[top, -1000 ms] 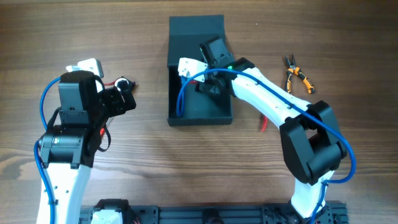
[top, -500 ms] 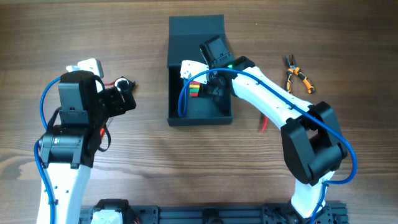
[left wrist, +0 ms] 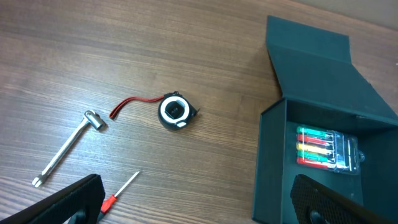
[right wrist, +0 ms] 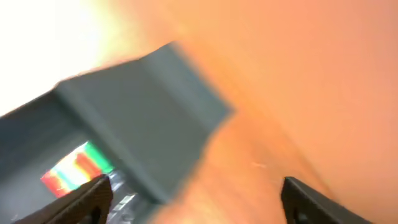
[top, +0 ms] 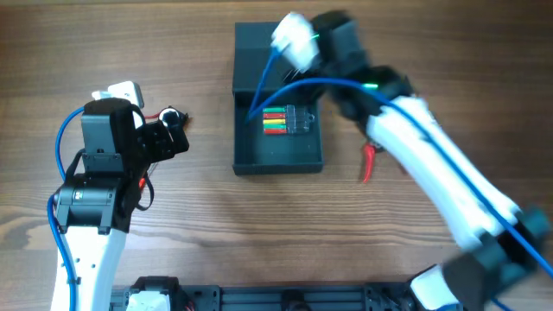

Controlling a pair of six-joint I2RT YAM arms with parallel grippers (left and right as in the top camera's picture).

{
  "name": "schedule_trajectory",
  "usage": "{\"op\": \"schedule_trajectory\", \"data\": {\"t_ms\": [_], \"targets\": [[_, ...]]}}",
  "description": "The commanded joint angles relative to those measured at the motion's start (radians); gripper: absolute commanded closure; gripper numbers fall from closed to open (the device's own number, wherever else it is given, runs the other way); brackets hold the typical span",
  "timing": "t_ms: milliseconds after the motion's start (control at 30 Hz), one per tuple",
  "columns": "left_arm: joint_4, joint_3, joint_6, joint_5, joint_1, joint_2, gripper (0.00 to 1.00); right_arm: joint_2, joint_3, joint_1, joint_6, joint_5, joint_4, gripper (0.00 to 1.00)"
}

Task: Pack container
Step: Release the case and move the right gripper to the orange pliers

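**Overhead:** container [top: 276, 152] at the centre of the table [top: 216, 225], lid open, long axis running away from the robot. A bit set [top: 276, 121] lies inside. The tape measure [top: 173, 114] lies left of the container, just beside the left tool [top: 181, 136], which is the nearer one.

**Left wrist:** left tool released and empty; the container is to the right of the tape measure.

**Right wrist:** right tool [right wrist: 196, 186] spread and empty, near the container's lid; view blurred.

No legible text, brand or number on the container [top: 259, 149], the clear case [left wrist: 328, 150] or the round tape measure [left wrist: 175, 111], whose white face may bear print too small to read.
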Motion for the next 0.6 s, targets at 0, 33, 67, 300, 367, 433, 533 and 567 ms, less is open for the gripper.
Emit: {"op": "schedule_trajectory", "data": {"t_ms": [0, 33, 67, 300, 367, 433, 533, 567], "targets": [[0.003, 0.017, 0.016, -0.006, 0.007, 0.0, 0.0, -0.092, 0.018, -0.146, 0.188, 0.087, -0.084, 0.0], [0.003, 0.017, 0.016, -0.006, 0.007, 0.0, 0.0, -0.09, 0.016, -0.229, 0.233, 0.063, -0.149, 0.0], [0.003, 0.017, 0.016, -0.006, 0.007, 0.0, 0.0, -0.083, 0.006, -0.28, 0.256, 0.028, -0.179, 0.0], [0.003, 0.017, 0.016, -0.006, 0.007, 0.0, 0.0, 0.075, -0.086, -0.615, 0.496, -0.324, -0.299, 0.1], [0.003, 0.017, 0.016, -0.006, 0.007, 0.0, 0.0, 0.112, -0.086, -0.623, 0.539, -0.32, -0.34, 0.15], [0.003, 0.017, 0.016, -0.006, 0.007, 0.0, 0.0, 0.155, -0.086, -0.611, 0.539, -0.296, -0.37, 0.15], [0.003, 0.017, 0.016, -0.005, 0.007, 0.0, 0.0, 0.197, -0.086, -0.589, 0.544, -0.222, -0.354, 0.16], [0.003, 0.017, 0.016, -0.005, 0.007, 0.0, 0.0, 0.221, -0.086, -0.586, 0.56, -0.195, -0.339, 0.16]]}}
